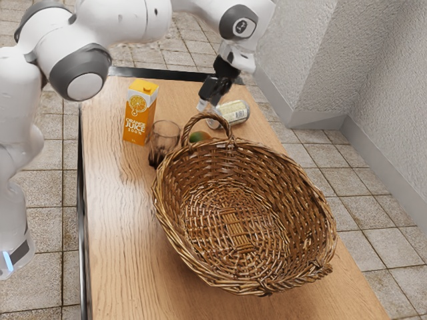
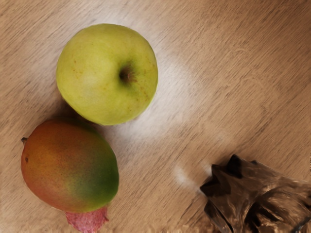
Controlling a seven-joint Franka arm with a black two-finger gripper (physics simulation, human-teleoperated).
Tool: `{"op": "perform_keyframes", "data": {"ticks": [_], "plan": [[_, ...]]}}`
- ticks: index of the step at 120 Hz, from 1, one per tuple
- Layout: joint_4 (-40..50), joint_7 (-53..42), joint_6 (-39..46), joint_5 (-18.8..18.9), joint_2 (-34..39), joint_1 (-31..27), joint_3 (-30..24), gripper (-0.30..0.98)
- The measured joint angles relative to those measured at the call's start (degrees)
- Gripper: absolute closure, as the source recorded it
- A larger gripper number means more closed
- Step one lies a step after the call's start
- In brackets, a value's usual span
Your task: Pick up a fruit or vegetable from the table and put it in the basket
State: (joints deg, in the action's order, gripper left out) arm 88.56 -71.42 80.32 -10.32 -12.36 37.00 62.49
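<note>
Black two-finger gripper (image 1: 206, 105) out past the handle of the brown woven wicker basket (image 1: 247, 207), pointing down towards the pale wooden table (image 1: 110, 220). Finger gap: cannot tell from either view. Hold or contact: likewise not possible to tell. In the exterior view, near the gripper, a pale cylindrical can with a printed label (image 1: 233, 113), on its side. Further towards that view's left, an upright orange-and-white juice carton (image 1: 139, 117), with a clear brownish drinking glass (image 1: 165, 135) between carton and basket handle. Through the handle's arch, a bit of the smooth orange-red and green mango (image 1: 199, 137). From the wrist view, much more of the fruit: mango in full on the bare wood, stem to one side, and right beside it a round yellow-green apple (image 2: 107, 74), stem hollow upward. Contact between the two: uncertain. Partly under or behind the mango, a rough pinkish-red thing (image 2: 87, 220), kind unclear. Glass well apart from the apple, with a dark, jagged look close up. Apple and mango both on the table, outside the basket.
</note>
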Motion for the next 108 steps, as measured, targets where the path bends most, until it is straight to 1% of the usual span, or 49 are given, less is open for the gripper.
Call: {"op": "perform_keyframes", "data": {"ticks": [15,28,49,73,108], "plan": [[8.6,-3.4,5.2,1.9,2.0,0.2,0.3,0.0],[12.1,-5.9,8.7,2.6,2.1,0.5,0.0,0.0],[14.0,-9.0,12.1,3.2,2.1,0.8,0.0,0.0],[15.6,-11.6,13.8,3.3,2.0,3.2,0.0,0.0],[17.6,-14.0,15.3,3.4,2.1,3.1,0.1,0.0]]}}
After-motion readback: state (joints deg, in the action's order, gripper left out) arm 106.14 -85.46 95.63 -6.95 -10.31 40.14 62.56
